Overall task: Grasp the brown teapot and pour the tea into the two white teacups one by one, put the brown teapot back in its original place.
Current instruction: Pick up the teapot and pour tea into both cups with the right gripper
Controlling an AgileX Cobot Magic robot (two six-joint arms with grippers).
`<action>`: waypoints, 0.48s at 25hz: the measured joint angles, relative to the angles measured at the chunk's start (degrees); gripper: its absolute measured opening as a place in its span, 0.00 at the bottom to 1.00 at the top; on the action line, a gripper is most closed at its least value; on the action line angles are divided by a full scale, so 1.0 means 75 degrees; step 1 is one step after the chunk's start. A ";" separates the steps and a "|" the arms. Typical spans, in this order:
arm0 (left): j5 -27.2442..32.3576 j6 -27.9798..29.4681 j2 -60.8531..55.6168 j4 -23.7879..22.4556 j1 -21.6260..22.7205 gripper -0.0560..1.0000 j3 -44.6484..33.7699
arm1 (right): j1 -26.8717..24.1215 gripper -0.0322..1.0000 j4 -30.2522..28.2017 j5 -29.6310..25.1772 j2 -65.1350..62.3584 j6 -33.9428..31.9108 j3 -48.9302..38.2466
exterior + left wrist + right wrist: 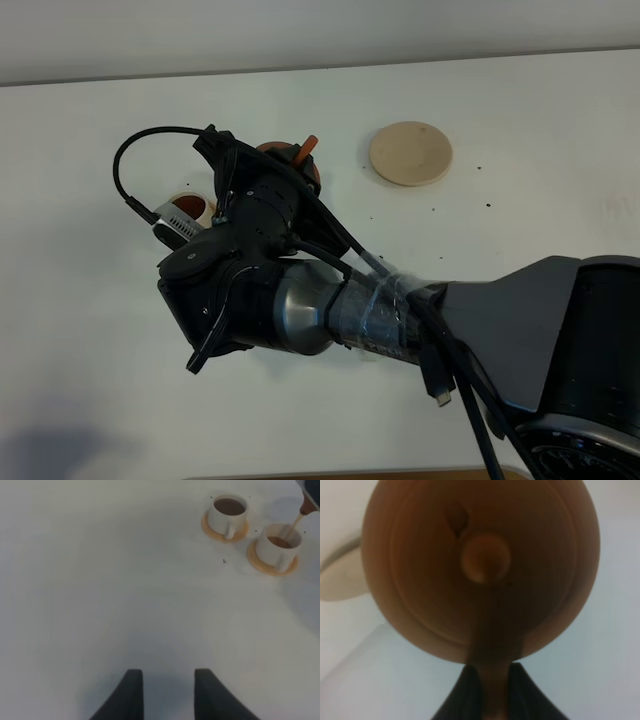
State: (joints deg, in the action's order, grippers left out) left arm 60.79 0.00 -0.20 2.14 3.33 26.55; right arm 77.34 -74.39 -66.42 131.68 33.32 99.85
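Nearest the robot's base, the left gripper [169, 694] hangs over the bare white table [100, 590] with its two dark fingers [132, 695] spread and nothing between them. It is well apart from the cups.

Farther out, the right arm [420, 320] reaches across the middle of the table. The right gripper [492, 695] is pressed together on the handle [492, 670] of the teapot [480, 580], which fills the right wrist view just beyond the fingertips, with its lid knob [485, 557] facing that camera. The teapot is lifted off the table and tipped, and from above it is mostly hidden behind the black wrist.

Beyond the left gripper stand two white cups, each on its own orange saucer [207, 527], just beside each other. The spout [307, 505] hangs over one cup [280, 547] and a thin brown stream of tea [290, 530] runs down into it. The other cup [228, 511] already holds brown tea.

Farthest back, the round beige coaster [411, 152] lies bare, well apart from the teapot and on the right-arm side of it.
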 joint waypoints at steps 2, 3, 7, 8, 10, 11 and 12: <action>0.0000 0.0000 0.0000 0.0000 0.0000 0.33 0.0000 | 0.0027 0.16 -0.0099 0.0000 0.0000 0.0006 0.0000; 0.0000 0.0000 0.0000 0.0000 0.0000 0.33 0.0000 | 0.0035 0.16 -0.0118 0.0000 0.0000 0.0006 0.0000; 0.0000 0.0000 0.0000 0.0000 0.0000 0.33 0.0000 | 0.0077 0.16 -0.0142 0.0008 0.0000 0.0027 0.0000; 0.0000 0.0000 0.0000 0.0000 0.0000 0.33 0.0000 | 0.0077 0.16 -0.0159 0.0008 0.0000 0.0035 0.0000; 0.0000 0.0000 0.0000 0.0000 0.0000 0.33 0.0000 | 0.0077 0.16 -0.0173 0.0008 0.0000 0.0134 0.0000; 0.0000 0.0000 0.0000 0.0000 0.0000 0.33 0.0000 | 0.0077 0.16 -0.0173 0.0008 0.0000 0.0151 0.0000; 0.0000 0.0000 0.0000 0.0000 0.0000 0.33 0.0000 | 0.0077 0.16 -0.0180 0.0008 0.0000 0.0157 0.0000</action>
State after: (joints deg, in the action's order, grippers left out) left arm 60.79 0.00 -0.20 2.14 3.33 26.55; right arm 77.92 -75.74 -66.35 131.68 34.50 99.85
